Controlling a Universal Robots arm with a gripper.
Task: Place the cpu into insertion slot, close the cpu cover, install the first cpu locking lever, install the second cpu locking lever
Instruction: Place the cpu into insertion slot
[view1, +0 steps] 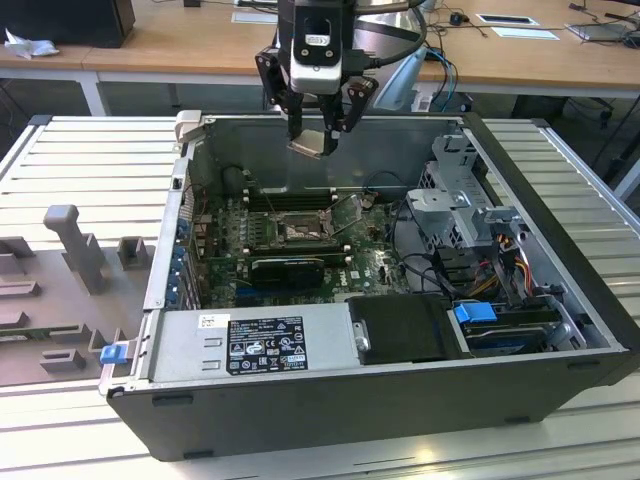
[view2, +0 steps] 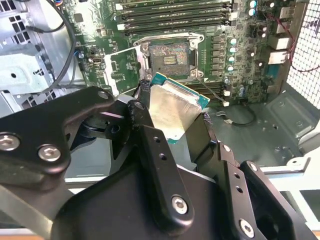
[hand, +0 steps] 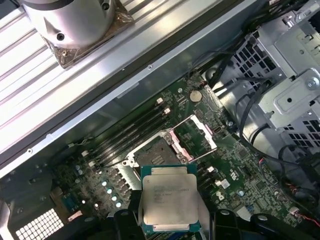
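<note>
My gripper (view1: 316, 128) hangs above the open computer case, shut on the cpu (view1: 312, 144), a flat square chip with a pale silver top. Both wrist views show the cpu (view2: 172, 111) (hand: 169, 202) clamped by its edges between the black fingers (view2: 145, 125). The insertion slot (view1: 298, 232) (view2: 169, 57) (hand: 155, 152) lies below on the green board, its grey centre bare. The cpu cover (view1: 347, 210) (view2: 121, 70) (hand: 193, 136) stands swung open beside the slot. The cpu is well above the slot and touches nothing else.
Dark memory slots (view1: 288, 198) run behind the socket and a long black block (view1: 288, 266) lies in front. A metal drive cage (view1: 455, 200) with cables fills the exterior view's right. The power supply (view1: 250, 345) lines the near wall. Grey fixtures (view1: 75, 250) stand outside on the slatted table.
</note>
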